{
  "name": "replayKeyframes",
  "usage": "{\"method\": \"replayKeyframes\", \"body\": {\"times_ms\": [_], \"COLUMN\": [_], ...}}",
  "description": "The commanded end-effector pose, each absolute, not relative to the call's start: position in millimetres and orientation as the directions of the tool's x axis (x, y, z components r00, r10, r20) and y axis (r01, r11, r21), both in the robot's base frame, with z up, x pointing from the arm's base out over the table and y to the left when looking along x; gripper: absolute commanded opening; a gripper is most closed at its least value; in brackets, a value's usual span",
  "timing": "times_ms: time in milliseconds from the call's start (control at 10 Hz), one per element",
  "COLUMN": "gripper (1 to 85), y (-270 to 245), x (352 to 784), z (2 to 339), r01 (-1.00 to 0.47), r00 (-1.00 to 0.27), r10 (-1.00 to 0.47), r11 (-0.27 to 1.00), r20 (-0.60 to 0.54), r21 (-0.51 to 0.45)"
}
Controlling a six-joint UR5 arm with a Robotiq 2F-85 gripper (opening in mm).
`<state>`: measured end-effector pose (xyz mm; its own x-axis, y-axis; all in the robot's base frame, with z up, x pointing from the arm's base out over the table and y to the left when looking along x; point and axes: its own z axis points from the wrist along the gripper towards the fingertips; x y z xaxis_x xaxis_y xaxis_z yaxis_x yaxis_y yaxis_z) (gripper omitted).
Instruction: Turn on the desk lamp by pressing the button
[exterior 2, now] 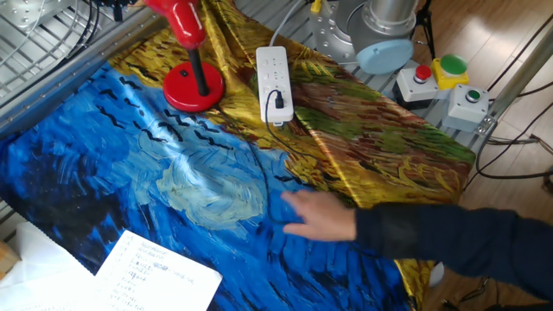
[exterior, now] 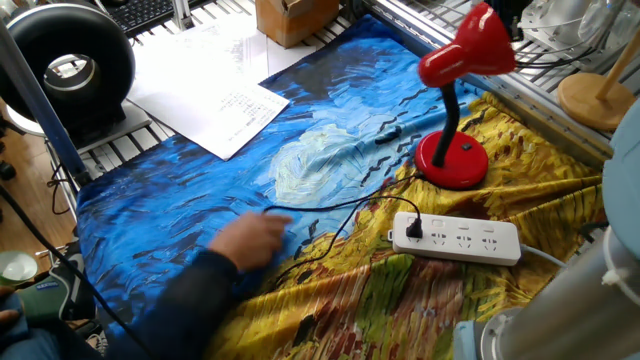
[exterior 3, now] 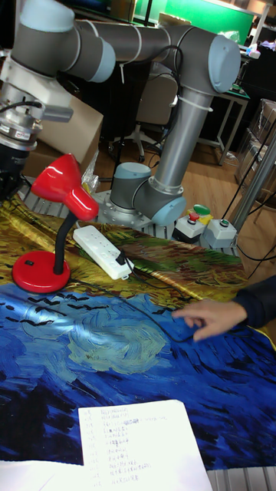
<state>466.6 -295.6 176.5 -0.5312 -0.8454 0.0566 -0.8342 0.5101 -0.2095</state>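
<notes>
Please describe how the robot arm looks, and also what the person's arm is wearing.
The robot arm has grey metal tubes, rounded light blue caps at the joints and a black cable running along it. Its gripper is dark, below a silver wrist ring. The person's arm wears a dark navy sleeve.

The grey arm [exterior 3: 153, 46] rises from its base at the centre of the tall fixed view, bends at the upper right and runs across the top of the frame to the upper left, where the wrist turns down. The gripper [exterior 3: 14, 165] hangs at the left edge there, dark and partly cut off, so its fingertips cannot be made out. In the other fixed view the arm's base [exterior 2: 380, 34] shows at the top centre, and the dark gripper tips at the top edge, further left.
</notes>
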Motion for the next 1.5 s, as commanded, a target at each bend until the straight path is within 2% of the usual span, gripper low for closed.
{"method": "replayKeyframes", "body": {"times_ms": [0,200,700,1400], "gripper": [1.3,1.3,1.3,1.3], "y": [-288,-280,-271,-209], "x": [476,476,474,465], "z": [161,146,131,107], "r01": [-0.84,-0.842,-0.828,-0.739], "r00": [-0.502,-0.499,-0.531,-0.656], "r10": [-0.865,-0.864,-0.845,-0.747], "r11": [0.493,0.5,0.532,0.664], "r20": [-0.021,-0.058,-0.052,-0.108], "r21": [-0.224,-0.201,-0.178,-0.109]}}
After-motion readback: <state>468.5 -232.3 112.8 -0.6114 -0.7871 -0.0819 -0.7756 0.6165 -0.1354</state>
